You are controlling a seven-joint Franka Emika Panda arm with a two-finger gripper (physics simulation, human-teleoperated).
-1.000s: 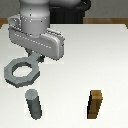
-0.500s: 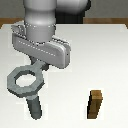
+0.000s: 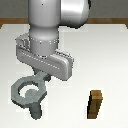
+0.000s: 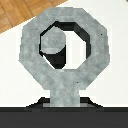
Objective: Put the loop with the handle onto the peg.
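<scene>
The gripper (image 3: 42, 79) appears clamped on the stubby handle of the loop (image 3: 27, 91), fingers hidden. The rigid, light-looking ring hangs over the peg (image 4: 51, 42), which shows at ten o'clock inside the hole; the handle is the sensible hold.

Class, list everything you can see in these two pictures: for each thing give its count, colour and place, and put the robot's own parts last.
loop with the handle: one, grey, held over the peg, peg top showing through its hole in the wrist view
peg: one, grey, upright on the table, exterior view's left
block: one, brown, upright, exterior view's right
table: one, white
floor: wooden, brown, beyond the table edge
gripper: one, grey, holding the loop's handle
</scene>
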